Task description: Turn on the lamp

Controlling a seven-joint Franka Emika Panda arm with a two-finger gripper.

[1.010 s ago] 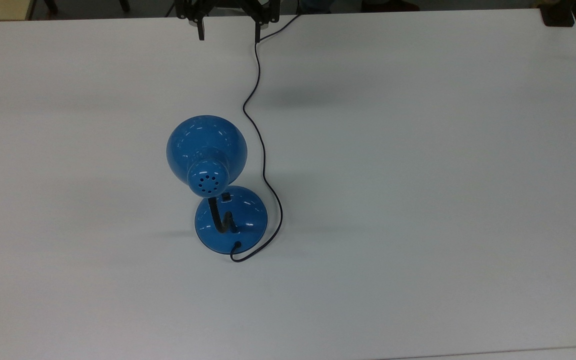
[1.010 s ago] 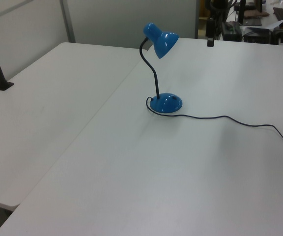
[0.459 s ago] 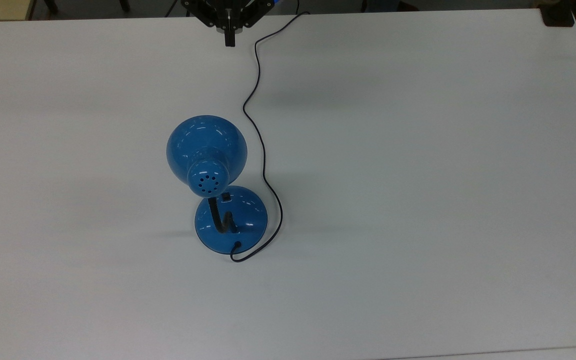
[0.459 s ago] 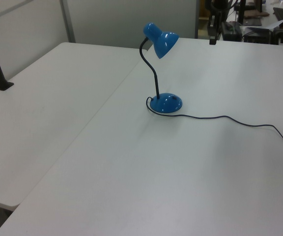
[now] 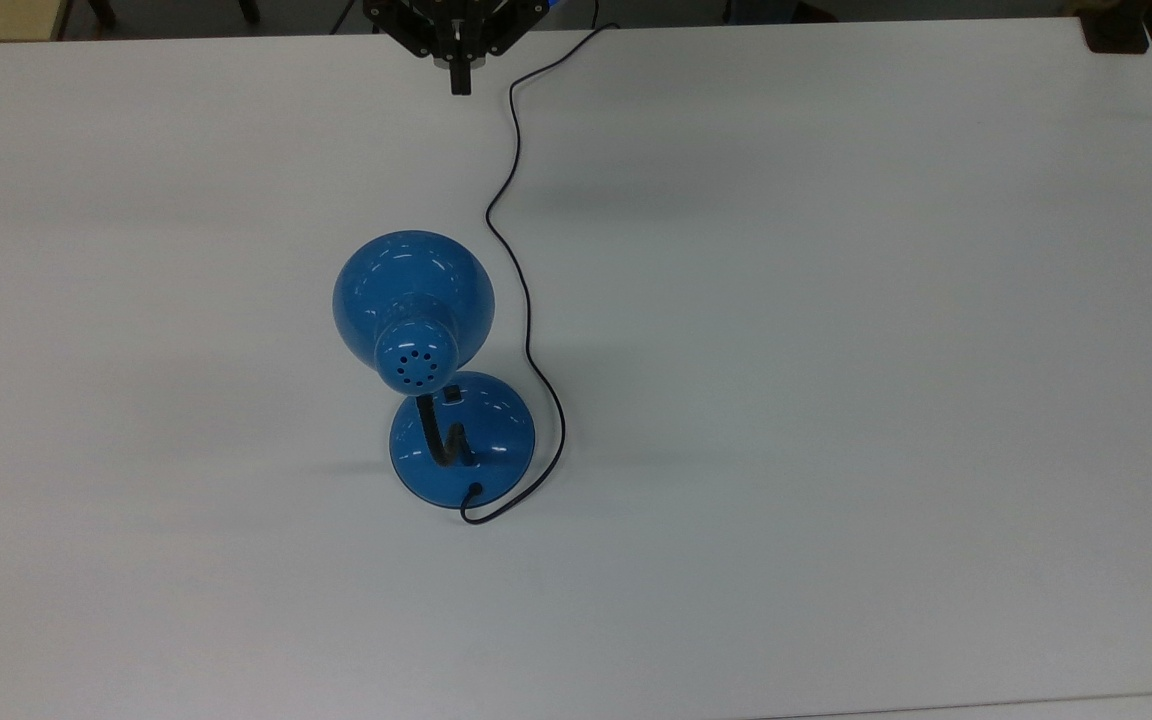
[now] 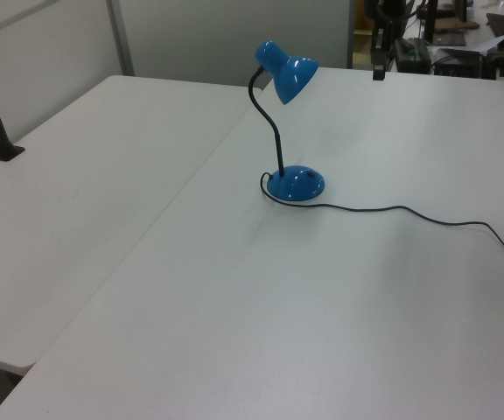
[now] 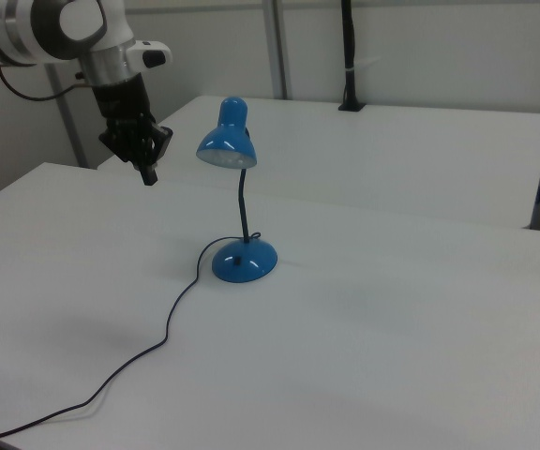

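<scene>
1. One lamp (image 5: 433, 375) stands upright near the middle of a white table (image 5: 836, 350), with its blue dome base (image 7: 244, 261) flat on the surface.
2. Its black neck (image 6: 274, 131) rises from the base and curves over to the blue shade (image 7: 226, 145); in the top view the shade (image 5: 414, 300) overlaps the upper edge of the base (image 5: 496, 435).
3. A small black switch (image 5: 452, 394) sits on the base, just below the shade in the top view.
4. Its thin black cord (image 5: 521, 300) leaves the base at the top view's bottom, loops round the top view's right side and runs up to the far table edge.
5. At that far edge hangs the gripper (image 5: 459, 85), well apart from the lamp and just to the top view's left of the cord.
6. Its fingers are pressed together with nothing between them; in the right view the gripper (image 7: 147, 175) points down above the table, at the right view's left of the shade.
7. A second white table (image 6: 68, 192) adjoins the first, on the left view's left.
</scene>
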